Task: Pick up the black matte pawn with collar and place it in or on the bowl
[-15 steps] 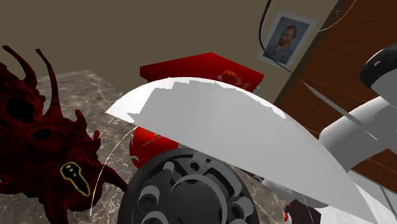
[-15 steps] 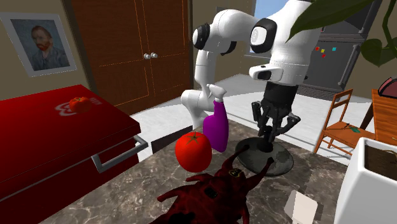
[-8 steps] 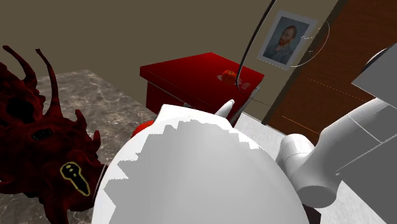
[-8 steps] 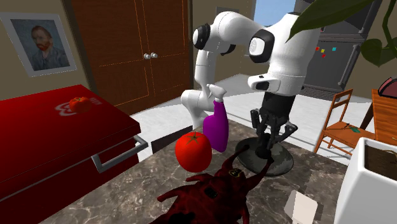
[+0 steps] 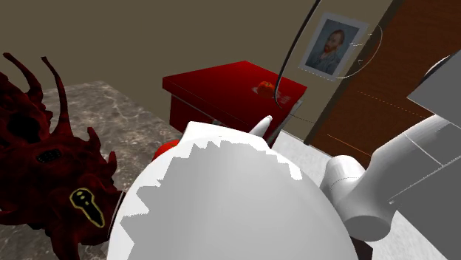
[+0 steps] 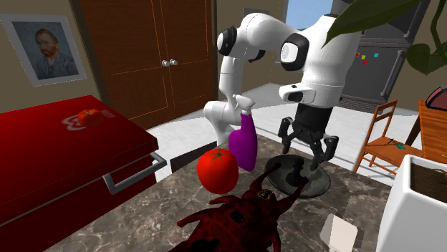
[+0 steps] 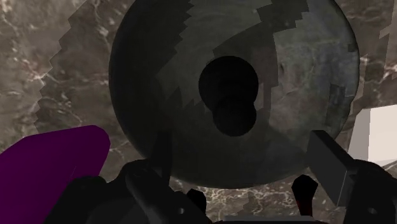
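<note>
black pawn inside dark bowl

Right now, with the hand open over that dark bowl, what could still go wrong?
1. The black pawn sits in the middle of the bowl, directly below the open gripper; a sideways drift while lifting might clip it and tip it.
2. The purple bottle stands close beside the bowl, so a swing that way could knock it over.
</note>
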Controlling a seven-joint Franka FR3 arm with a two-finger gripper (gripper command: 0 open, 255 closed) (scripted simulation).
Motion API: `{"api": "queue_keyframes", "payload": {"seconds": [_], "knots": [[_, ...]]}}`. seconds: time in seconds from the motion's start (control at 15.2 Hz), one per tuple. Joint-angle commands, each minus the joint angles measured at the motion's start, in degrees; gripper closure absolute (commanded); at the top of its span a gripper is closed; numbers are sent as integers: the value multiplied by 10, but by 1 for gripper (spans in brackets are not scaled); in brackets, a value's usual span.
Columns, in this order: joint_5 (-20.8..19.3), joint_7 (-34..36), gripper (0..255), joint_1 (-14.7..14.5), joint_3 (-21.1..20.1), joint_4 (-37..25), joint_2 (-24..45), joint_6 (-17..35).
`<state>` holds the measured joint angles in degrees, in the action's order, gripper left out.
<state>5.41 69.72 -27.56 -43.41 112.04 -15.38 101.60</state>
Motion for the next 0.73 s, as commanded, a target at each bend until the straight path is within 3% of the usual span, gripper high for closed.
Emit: {"api": "queue_keyframes", "payload": {"seconds": [0.0,0.13,0.4,0.66], "knots": [[0,0,0,0,0,0,0,0],[0,0,0,0,0,0,0,0],[-6,5,0,3,0,-80,8,-73],[-6,5,0,3,0,-80,8,-73]]}}
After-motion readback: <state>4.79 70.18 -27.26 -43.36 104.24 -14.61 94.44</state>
